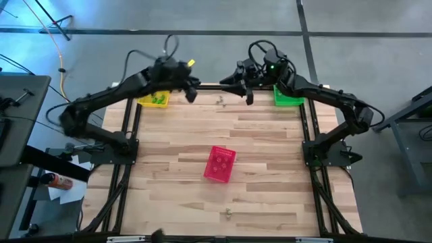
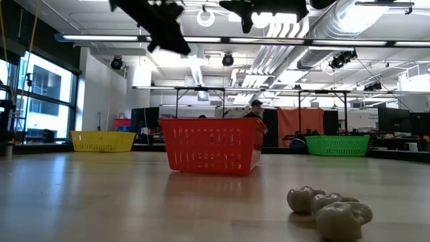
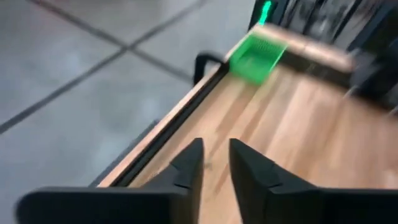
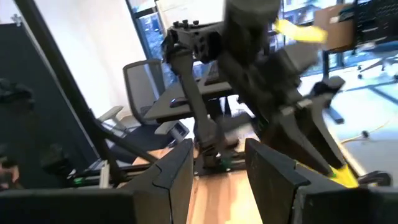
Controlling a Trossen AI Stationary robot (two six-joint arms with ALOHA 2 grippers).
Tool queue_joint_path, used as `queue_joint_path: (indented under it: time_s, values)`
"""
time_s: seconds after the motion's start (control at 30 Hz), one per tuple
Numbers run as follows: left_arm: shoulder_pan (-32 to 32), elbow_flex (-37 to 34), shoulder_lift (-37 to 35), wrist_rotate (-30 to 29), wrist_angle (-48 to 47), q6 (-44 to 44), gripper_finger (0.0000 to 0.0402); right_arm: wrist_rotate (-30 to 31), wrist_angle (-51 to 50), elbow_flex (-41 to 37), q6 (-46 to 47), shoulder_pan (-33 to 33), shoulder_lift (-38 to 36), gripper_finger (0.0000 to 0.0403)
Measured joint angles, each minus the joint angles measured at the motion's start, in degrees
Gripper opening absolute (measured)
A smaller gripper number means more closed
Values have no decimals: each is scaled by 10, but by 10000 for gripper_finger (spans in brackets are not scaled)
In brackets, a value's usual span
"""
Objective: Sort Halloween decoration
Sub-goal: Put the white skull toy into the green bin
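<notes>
The left gripper [image 3: 214,165] has its two dark fingers [image 3: 186,167] a little apart w/ nothing between them. It hangs up in the air over the far edge of the bench [image 1: 263,135], just beside the yellow basket [image 1: 154,99]. The right gripper [image 4: 217,163] has its fingers [image 4: 176,165] apart too, w/ a clear gap & nothing in it. It is also up high at the far edge, near the green basket [image 1: 289,98]. The two grippers point at each other, w/ a bit of bare wood between them.

Halloween decoration: in the yellow basket there are small green bits [image 1: 159,100]. One tiny pale piece [image 1: 221,101] lies on the bench at the far edge, between the 2 grippers. Another small piece [image 1: 229,214] lies near the front edge, well apart from the arms. Seen from bench height this one [image 2: 330,210] is a pale, lumpy, rounded clump, a bit like little bones or teeth stuck together, lying flat on the wood.

The pink basket [image 1: 220,163] sits alone in the middle of the bench. From bench height it looks red [image 2: 211,144]. Can't tell if anything is inside it.
</notes>
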Motion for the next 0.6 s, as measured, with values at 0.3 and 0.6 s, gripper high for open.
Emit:
queue_joint_path:
  time_s: [0.3,0.6]
  values:
    - [74,166,258,112,-110,26,173,0,0,0,8,-26,-35,140]
    - [88,235,461,231,-110,14,202,11,-16,0,32,-25,-39,140]
